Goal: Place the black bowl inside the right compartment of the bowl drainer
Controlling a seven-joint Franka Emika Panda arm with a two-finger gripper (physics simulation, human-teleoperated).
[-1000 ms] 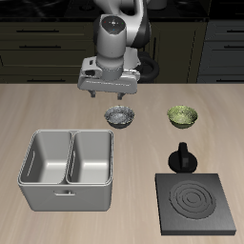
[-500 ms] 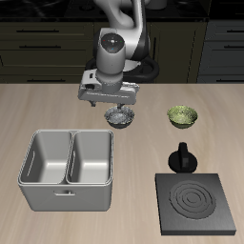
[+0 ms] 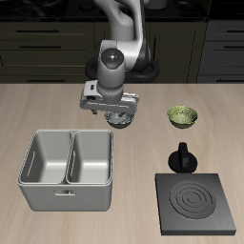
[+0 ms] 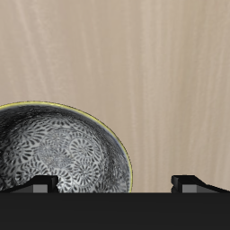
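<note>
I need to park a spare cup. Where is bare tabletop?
Bare: the front strip between bowl drainer and stove plate, and behind the green-yellow bowl. Crowded: around the black bowl under the gripper.

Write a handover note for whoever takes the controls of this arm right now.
Gripper: open, low over the black bowl, one fingertip over the bowl, the other beyond its rim; nothing held.
Black bowl: on the table behind the bowl drainer, partly hidden by the gripper in the exterior view.
Bowl drainer: both compartments empty, right compartment included.
Done: approach to the bowl only.
Left: close on the rim, lift, carry forward over the right compartment, lower it in, release.
</note>
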